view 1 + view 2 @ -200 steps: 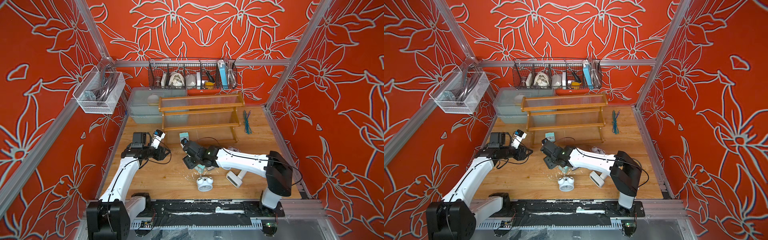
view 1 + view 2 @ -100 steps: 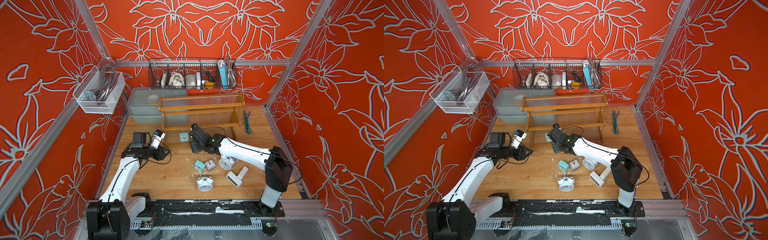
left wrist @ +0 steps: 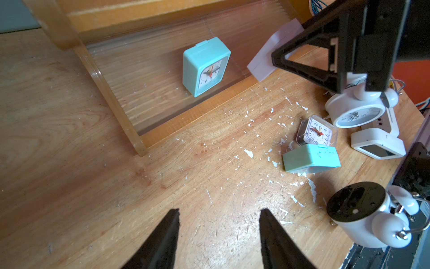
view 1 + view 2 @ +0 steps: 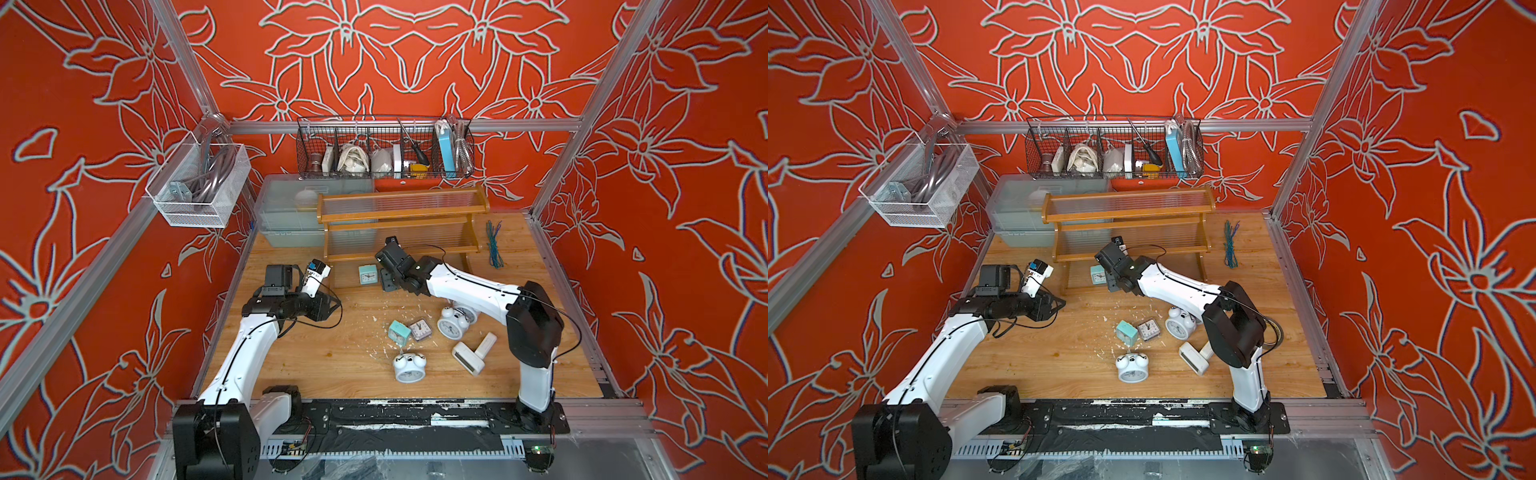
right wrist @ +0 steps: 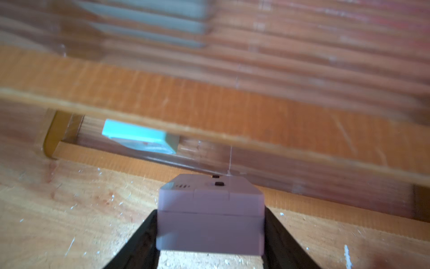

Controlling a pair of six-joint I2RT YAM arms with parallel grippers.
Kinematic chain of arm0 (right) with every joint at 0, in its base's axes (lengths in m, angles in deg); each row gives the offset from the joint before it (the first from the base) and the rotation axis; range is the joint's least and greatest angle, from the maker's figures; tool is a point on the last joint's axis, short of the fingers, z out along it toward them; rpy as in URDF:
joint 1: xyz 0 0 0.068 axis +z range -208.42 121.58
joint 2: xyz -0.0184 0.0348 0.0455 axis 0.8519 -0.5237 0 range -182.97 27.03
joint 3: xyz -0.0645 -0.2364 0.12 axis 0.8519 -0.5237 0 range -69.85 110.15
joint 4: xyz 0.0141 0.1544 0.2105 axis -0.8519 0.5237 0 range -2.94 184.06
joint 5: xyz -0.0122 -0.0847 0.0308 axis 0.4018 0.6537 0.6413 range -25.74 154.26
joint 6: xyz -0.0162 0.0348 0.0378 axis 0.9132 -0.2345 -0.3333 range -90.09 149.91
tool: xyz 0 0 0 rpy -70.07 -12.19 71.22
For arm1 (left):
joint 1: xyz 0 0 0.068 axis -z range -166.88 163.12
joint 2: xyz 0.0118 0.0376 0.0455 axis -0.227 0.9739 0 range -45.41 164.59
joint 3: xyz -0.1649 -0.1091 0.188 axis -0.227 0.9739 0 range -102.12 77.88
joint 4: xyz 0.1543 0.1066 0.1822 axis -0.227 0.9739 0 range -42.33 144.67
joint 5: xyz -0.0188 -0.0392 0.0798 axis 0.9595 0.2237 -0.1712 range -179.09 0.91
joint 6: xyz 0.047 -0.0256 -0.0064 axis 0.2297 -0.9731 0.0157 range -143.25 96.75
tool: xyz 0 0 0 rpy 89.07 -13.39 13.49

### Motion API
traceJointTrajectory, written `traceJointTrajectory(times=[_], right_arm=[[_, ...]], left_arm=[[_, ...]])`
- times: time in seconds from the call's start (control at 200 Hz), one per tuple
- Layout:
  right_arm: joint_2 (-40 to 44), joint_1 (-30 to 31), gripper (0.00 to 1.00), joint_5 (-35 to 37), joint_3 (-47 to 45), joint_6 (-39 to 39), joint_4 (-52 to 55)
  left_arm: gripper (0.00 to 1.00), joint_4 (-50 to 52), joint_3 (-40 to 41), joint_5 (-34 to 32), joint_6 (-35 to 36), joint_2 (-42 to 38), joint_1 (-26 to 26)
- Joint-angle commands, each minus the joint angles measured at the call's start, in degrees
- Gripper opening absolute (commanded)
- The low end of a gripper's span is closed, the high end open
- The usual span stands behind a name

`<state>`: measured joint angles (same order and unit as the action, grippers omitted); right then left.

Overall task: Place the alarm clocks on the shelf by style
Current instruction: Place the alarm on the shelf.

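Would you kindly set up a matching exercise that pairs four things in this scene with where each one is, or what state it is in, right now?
Things:
1. standing teal clock
2. toppled teal clock
3. white square clock
4. left pincer

Places or states:
A. open, holding nothing
B. on the lowest tier of the shelf
C. clamped in the right pincer
D. lying on the table

Pairs: 1-B, 2-D, 3-C, 4-A
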<state>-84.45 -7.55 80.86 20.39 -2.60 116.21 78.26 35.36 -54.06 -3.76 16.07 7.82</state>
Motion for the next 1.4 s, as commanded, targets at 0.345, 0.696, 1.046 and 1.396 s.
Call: traceJointTrajectory(times=[0.345, 0.696, 1.046, 1.396], right_arm=[[-6.55, -2.02, 0.58, -0.01, 6.27, -0.53, 0.71], [-9.53, -3.45, 0.58, -0.49, 8.02, -0.36, -0.20], [-12.16, -4.00, 0.58, -1.29, 9.71, -0.27, -0.86], [-14.98, -4.10, 0.61, -1.49, 12.29, 0.08, -0.46]], left_arm=[[0.56, 0.72, 0.69, 0.31, 0.55, -0.97, -0.15], [0.56, 0.70, 0.77, 0.48, 0.55, -0.83, -0.15], [0.56, 0.70, 0.76, 0.39, 0.55, -0.65, -0.10], [0.56, 0.61, 0.76, 0.48, 0.64, -0.48, -0.15]])
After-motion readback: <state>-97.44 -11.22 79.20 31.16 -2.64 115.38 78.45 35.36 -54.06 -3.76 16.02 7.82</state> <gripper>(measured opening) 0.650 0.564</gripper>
